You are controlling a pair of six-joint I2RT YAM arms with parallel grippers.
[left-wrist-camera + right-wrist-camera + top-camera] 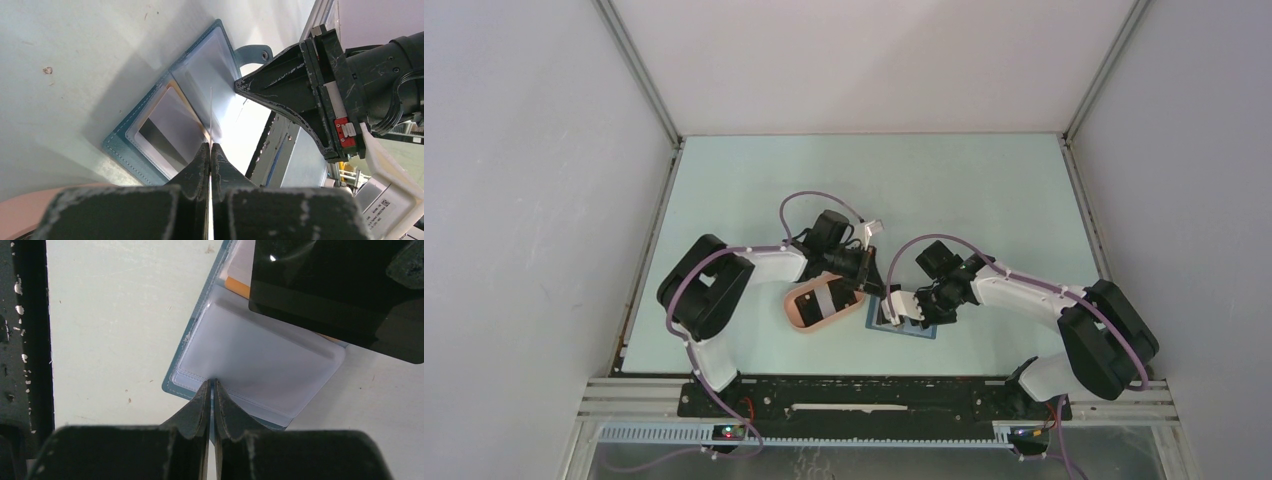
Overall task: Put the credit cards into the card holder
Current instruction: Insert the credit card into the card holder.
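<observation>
The card holder (260, 355) is laid open on the table (944, 180), just beside the pink tray (796, 312). In the overhead view it is largely covered by both grippers, and little more than its near blue border is seen. The left gripper (211, 146) is pressed fully shut on a black card (330, 290), which is held over the holder. From the left wrist the card is seen edge-on as a thin bright line, so its face cannot be made out there. From the right wrist its top and right side are cut off by the frame. Whether the card's leading edge has entered a pocket cannot be told. The right gripper (212, 382) is closed almost completely, its tips pinched on an edge of the holder's clear pocket sleeve. An orange-tan card (239, 287) is tucked in the holder and mostly hidden beneath the black card, so only a narrow strip is shown. The tray's contents are partly blocked by the left arm and cannot be identified
</observation>
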